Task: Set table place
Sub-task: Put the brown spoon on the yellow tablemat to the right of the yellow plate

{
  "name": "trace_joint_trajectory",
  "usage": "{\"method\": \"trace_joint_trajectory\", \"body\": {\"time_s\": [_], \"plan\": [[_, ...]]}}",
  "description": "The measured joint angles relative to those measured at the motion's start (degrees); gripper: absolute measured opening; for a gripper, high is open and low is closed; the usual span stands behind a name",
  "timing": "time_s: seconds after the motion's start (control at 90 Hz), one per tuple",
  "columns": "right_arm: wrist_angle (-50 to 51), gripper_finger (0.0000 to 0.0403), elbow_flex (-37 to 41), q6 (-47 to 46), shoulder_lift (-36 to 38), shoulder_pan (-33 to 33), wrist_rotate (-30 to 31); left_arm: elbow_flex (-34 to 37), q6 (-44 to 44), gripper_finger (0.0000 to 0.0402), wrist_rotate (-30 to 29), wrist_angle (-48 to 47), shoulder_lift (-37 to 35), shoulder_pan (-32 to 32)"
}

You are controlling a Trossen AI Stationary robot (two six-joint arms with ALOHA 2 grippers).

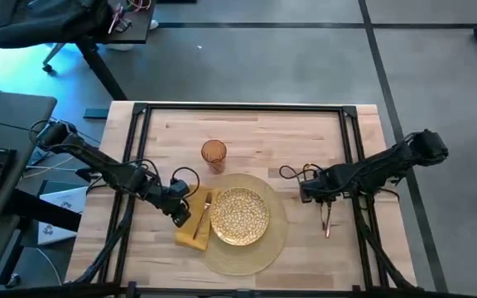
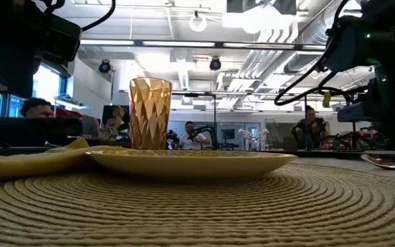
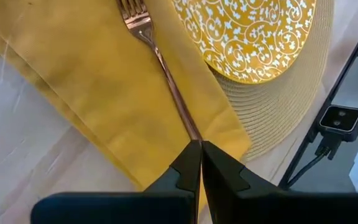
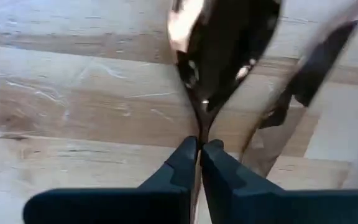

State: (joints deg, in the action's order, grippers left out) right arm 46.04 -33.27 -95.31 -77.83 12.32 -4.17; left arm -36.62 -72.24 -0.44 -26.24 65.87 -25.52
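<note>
Fingers [image 3: 188, 163] pinching spoon [image 3: 148, 34] beside placemat [image 3: 272, 106]

The table [image 1: 247, 132] was pale planked wood, matt and faintly scratched. The placemat [image 1: 259, 252] looked coarse, woven in ribbed rings. The plate [image 1: 239, 216] shone glossy gold with a white pattern. The napkin [image 3: 86, 87] was soft yellow cloth; the fork [image 3: 160, 59] and spoon [image 4: 222, 50] were polished metal. The tumbler [image 2: 150, 113] was faceted amber glass.

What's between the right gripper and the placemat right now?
Only bare table: the high view shows plain wood between the right gripper, shut on a spoon, and the placemat.
</note>
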Motion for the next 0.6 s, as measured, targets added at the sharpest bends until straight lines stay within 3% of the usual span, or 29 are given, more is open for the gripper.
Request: {"method": "trace_joint_trajectory", "body": {"time_s": [0.133,0.333,0.5,0.6], "plan": [[-2.2,0.0000,-4.5,-1.6,0.1,0.7,-1.3,0.0,1.2,0.0000,1.4,-2.7,-0.3,0.0],[-5.7,0.0000,-11.8,-9.9,-1.3,3.6,3.4,0.0,3.5,0.0000,2.4,-8.4,-2.8,0.0],[-11.6,0.0000,-19.7,-14.3,-8.5,5.7,8.2,0.0,6.9,0.0000,1.8,-13.2,-6.6,0.0],[-11.4,0.0000,-25.3,-14.2,-16.0,6.0,8.1,0.0,9.1,0.0000,1.3,-15.8,-8.9,0.0]]}}
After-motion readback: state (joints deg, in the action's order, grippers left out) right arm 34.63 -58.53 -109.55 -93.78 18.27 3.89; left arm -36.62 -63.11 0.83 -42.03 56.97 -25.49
